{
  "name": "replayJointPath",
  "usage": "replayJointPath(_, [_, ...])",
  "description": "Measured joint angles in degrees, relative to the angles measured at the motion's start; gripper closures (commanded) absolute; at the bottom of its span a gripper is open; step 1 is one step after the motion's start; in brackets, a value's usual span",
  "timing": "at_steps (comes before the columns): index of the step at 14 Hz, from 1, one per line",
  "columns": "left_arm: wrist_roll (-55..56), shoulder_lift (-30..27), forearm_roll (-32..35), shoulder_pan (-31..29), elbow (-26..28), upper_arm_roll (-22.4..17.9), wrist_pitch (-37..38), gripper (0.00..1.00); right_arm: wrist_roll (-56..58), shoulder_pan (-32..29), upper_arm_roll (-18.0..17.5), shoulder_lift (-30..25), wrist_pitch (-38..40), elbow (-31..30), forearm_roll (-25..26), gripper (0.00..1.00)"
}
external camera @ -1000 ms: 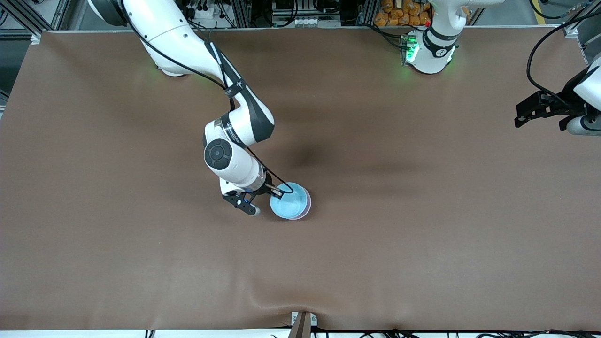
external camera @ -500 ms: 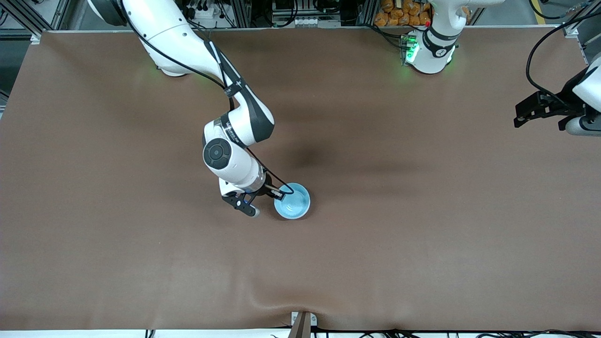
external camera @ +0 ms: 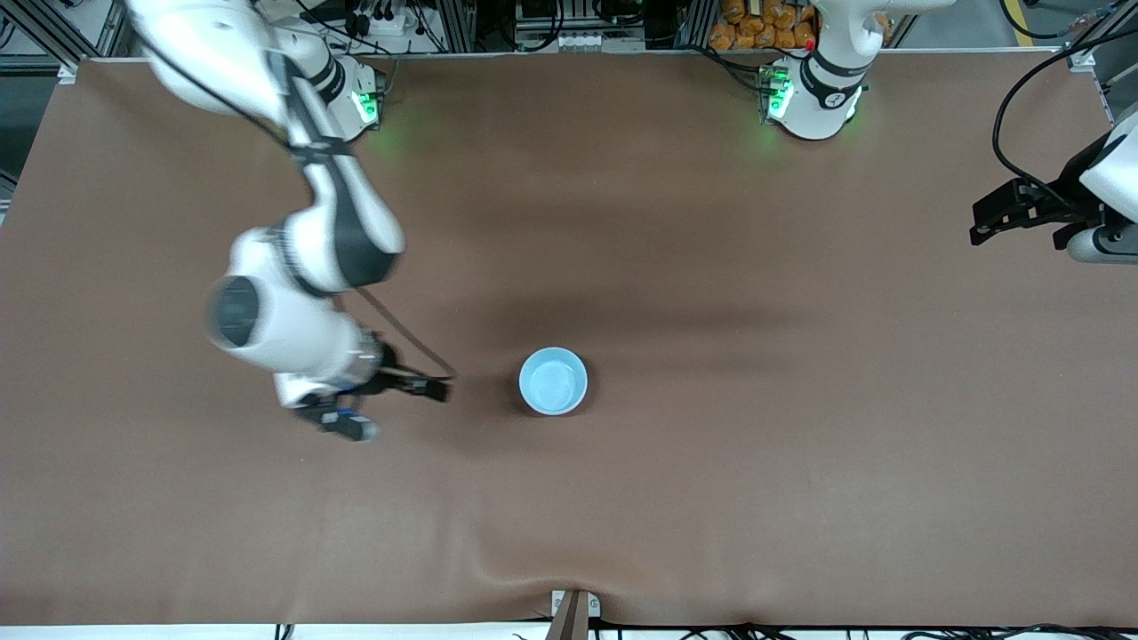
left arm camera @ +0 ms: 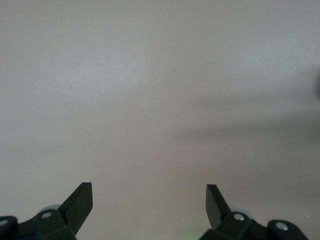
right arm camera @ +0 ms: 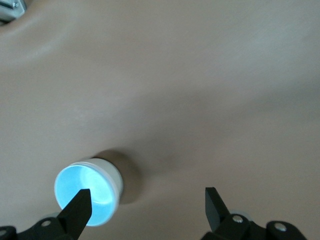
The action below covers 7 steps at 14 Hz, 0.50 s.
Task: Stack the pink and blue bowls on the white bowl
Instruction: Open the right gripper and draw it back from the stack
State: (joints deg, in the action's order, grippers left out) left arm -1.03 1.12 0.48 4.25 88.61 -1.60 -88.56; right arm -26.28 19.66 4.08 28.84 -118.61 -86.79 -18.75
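The blue bowl (external camera: 553,380) sits upright at the middle of the table and no gripper touches it. In the right wrist view its blue inside (right arm camera: 87,180) shows, with a whitish outer wall (right arm camera: 115,175) under its rim that looks like the white bowl. The pink bowl is hidden. My right gripper (external camera: 397,411) (right arm camera: 147,192) hangs open and empty over bare cloth, beside the bowl toward the right arm's end. My left gripper (external camera: 987,222) (left arm camera: 149,187) waits open and empty at the left arm's end of the table.
A brown cloth (external camera: 711,498) covers the whole table, with a raised wrinkle (external camera: 533,556) near its front edge. The two arm bases (external camera: 813,98) stand along the table's back edge.
My right gripper opened and let go of the blue bowl, then pulled away toward the right arm's end. The bowl settled straight on the stack. The left arm stayed put.
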Motion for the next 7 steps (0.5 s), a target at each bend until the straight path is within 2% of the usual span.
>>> replayJointPath(5, [0.10,0.00,0.00,-0.09,-0.06,-0.18,0.00,0.00,15.31,-10.02,0.34,-10.52,3.19,-7.92,2.76,0.00])
replayJointPath(7, [0.10,0.00,0.00,-0.12,-0.10,-0.23,0.00,0.00,19.94,-13.27,0.34,-16.19,7.44,-10.70,5.91,0.00])
